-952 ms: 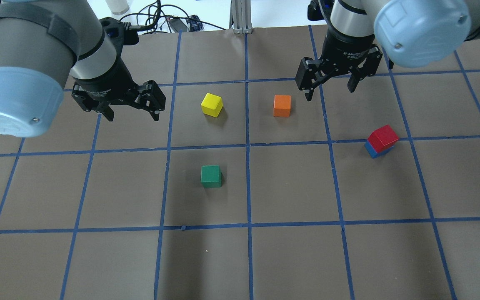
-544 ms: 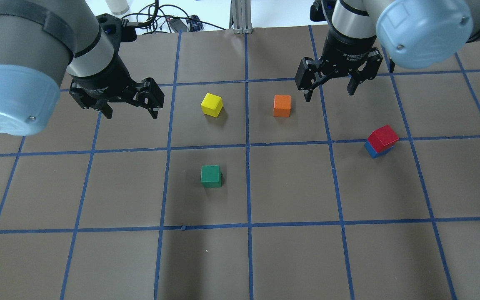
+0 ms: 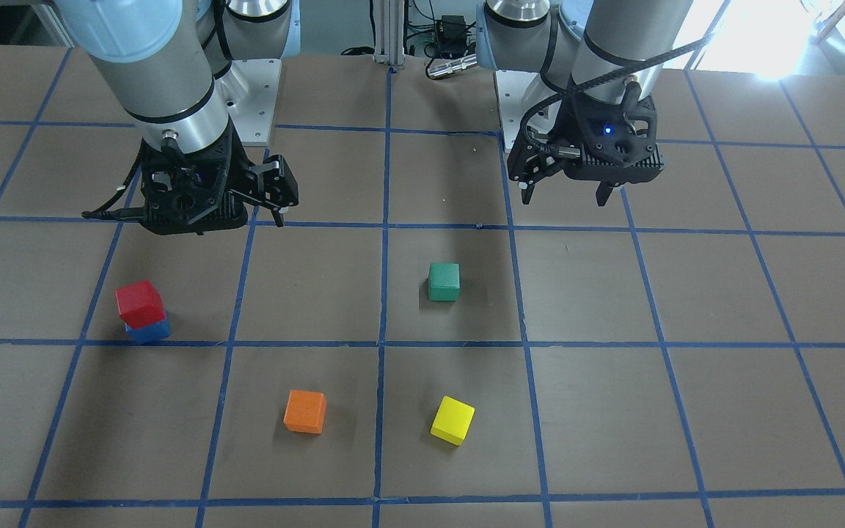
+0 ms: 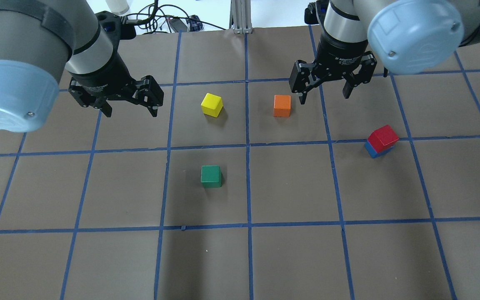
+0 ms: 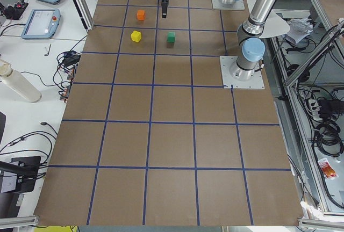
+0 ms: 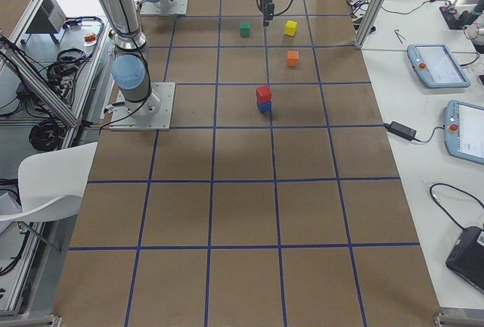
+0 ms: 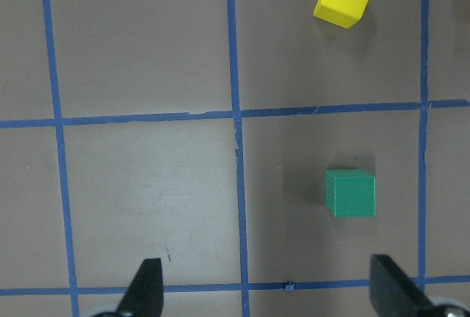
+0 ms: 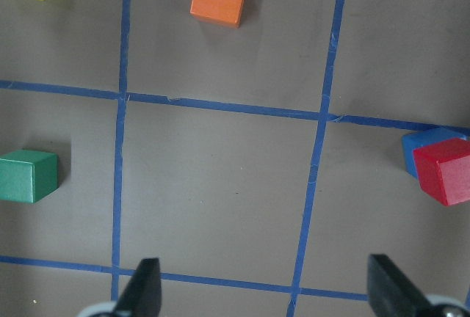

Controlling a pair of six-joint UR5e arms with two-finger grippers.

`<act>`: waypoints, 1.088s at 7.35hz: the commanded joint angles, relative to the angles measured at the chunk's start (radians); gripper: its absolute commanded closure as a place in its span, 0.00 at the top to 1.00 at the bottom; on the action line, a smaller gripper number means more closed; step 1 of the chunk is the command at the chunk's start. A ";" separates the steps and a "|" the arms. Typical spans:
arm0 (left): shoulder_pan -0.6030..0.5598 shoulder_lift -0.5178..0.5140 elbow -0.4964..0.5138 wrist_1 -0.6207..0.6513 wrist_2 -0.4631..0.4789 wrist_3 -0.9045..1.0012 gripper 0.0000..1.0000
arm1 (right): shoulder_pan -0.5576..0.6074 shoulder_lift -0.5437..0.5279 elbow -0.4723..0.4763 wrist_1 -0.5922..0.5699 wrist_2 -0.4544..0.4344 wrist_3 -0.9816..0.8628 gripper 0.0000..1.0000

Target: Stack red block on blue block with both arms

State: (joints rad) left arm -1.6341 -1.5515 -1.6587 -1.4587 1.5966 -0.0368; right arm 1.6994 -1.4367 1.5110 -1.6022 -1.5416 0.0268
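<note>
Red block [image 4: 383,136] sits on top of blue block [image 4: 372,151], edges not quite lined up. Stack stands on table [image 4: 290,250], right half, just beside blue tape line. Right gripper [image 4: 324,97] hovers above table, jaws spread wide, nothing held; it hangs about as near to stack as to orange cube [image 4: 282,105]. Left gripper [image 4: 131,112] also spread wide and empty, hanging left of yellow cube [image 4: 211,104]. Green cube [image 4: 211,176] alone near centre.
</note>
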 commanded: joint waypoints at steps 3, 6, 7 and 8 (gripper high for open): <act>-0.001 0.001 0.007 -0.002 0.000 -0.003 1.00 | 0.002 0.002 0.000 -0.001 0.002 0.019 1.00; -0.003 0.005 0.008 -0.005 0.000 -0.005 1.00 | 0.002 -0.002 0.005 0.002 -0.002 0.021 1.00; -0.003 0.005 0.004 -0.005 -0.003 -0.005 1.00 | 0.002 -0.002 0.008 0.004 -0.003 0.021 1.00; -0.003 0.005 0.004 -0.005 -0.003 -0.005 1.00 | 0.002 -0.001 0.009 0.002 -0.014 0.021 1.00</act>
State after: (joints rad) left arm -1.6367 -1.5468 -1.6541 -1.4633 1.5947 -0.0414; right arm 1.7012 -1.4380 1.5174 -1.5997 -1.5463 0.0473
